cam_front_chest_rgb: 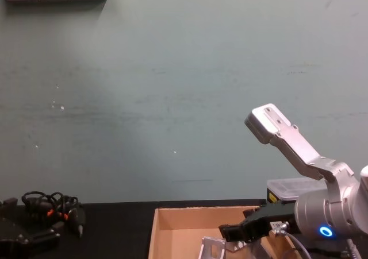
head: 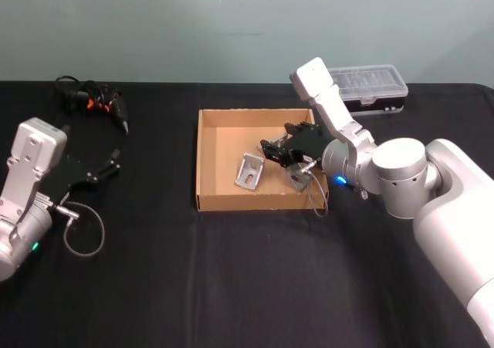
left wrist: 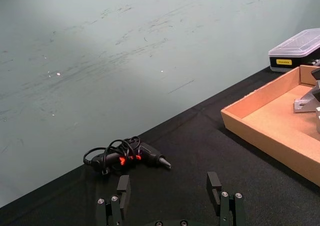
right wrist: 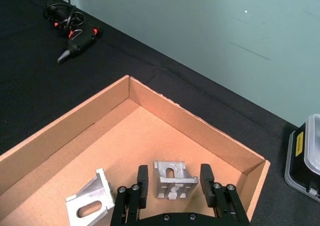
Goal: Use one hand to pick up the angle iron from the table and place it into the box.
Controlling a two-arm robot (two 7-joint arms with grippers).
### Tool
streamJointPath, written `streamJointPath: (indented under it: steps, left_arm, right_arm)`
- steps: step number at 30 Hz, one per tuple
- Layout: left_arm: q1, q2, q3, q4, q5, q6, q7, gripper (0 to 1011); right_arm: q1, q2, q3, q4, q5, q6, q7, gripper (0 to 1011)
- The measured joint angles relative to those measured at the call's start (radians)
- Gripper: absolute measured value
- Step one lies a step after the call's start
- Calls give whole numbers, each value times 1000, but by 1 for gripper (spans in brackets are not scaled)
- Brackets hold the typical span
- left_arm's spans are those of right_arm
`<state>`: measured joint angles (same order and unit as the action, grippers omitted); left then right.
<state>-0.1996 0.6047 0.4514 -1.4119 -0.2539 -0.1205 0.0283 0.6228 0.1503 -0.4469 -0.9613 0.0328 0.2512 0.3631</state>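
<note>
Tan cardboard: from the head view, your right hand (head: 287, 153) reaches into the box (head: 208, 163), a second angle iron (head: 250, 170) beside it. Right wrist view: fingers (right wrist: 142, 178) spread around an angle iron (right wrist: 172, 179) on the box floor. Left hand (head: 104, 169) hovers spread over the desk (head: 231, 278), well left of the box.

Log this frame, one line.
right gripper: open, astride silver metal angle iron in tan cardboard box | second angle iron: in box | left gripper: open, idle over black table
</note>
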Motion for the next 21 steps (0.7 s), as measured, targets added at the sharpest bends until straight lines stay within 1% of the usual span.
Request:
streamJointPath:
  steps: [3, 4, 8, 10, 12, 14, 19, 21]
  left_arm:
    - [0, 0, 0, 0, 0, 0, 0, 1000]
    - [0, 0, 0, 0, 0, 0, 0, 1000]
    - [0, 0, 0, 0, 0, 0, 0, 1000]
    - [0, 0, 0, 0, 0, 0, 0, 1000]
    - [0, 0, 0, 0, 0, 0, 0, 1000]
    - [0, 0, 0, 0, 0, 0, 0, 1000]
    - [0, 0, 0, 0, 0, 0, 0, 1000]
    - [0, 0, 0, 0, 0, 0, 0, 1000]
  right_arm:
    - [-5, 0, 5, -7, -3, -2, 0, 708]
    - [-7, 1, 6, -10, -4, -4, 0, 765]
    - [-17, 2, 15, -28, -7, -11, -6, 875]
    - [-24, 5, 21, -44, -8, -13, -9, 908]
    - [-29, 7, 25, -54, -8, -13, -12, 984]
    - [-41, 10, 32, -76, -8, -12, -17, 1003]
    - [-66, 21, 45, -130, -8, -9, -26, 1002]
    - [-85, 30, 55, -168, -8, -8, -33, 1002]
